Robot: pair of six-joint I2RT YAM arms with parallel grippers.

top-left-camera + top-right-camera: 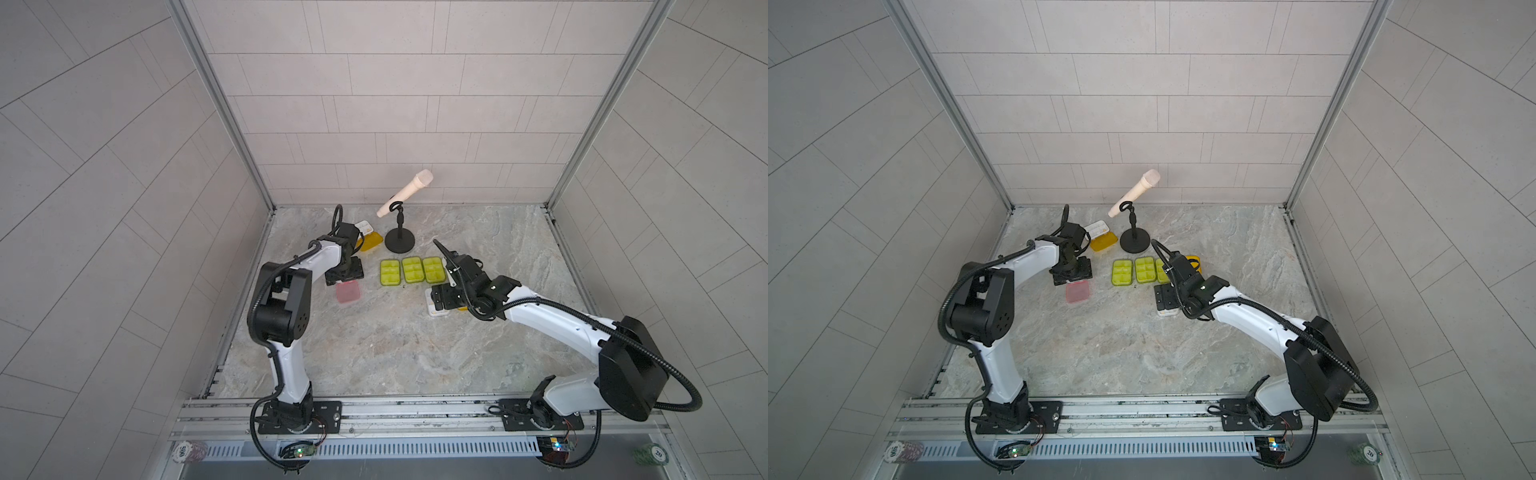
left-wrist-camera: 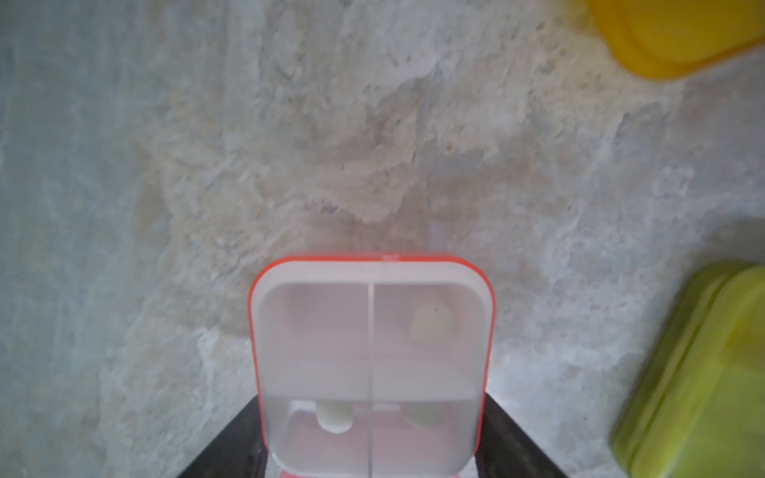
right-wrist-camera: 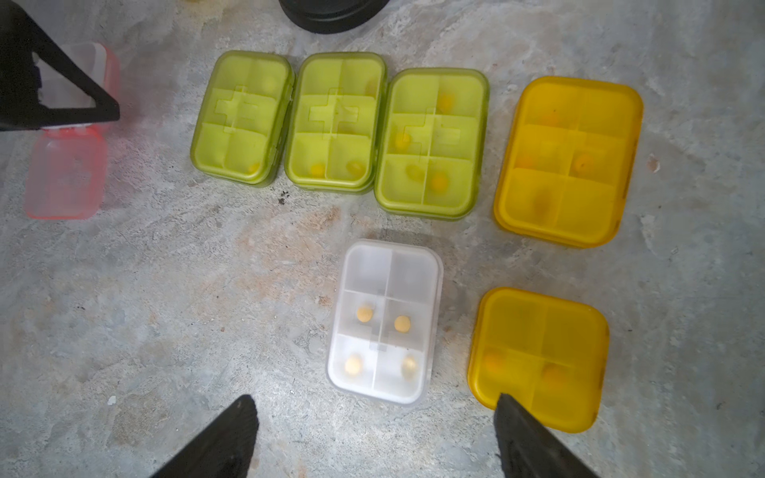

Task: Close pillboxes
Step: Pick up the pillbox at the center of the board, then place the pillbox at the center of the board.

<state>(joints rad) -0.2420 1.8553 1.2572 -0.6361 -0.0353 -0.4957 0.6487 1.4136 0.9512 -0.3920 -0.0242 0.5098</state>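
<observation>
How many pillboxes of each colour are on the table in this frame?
Green pillboxes: 3
Yellow pillboxes: 3, two in the right wrist view, one open by the microphone stand
Pink pillbox: 1
Clear pillbox: 1
Total: 8

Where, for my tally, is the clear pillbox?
Right wrist view: the clear pillbox lies on the robot's right, ahead of the right gripper, beside a square orange-yellow pillbox, robot-side of the lime green pillboxes.
</observation>
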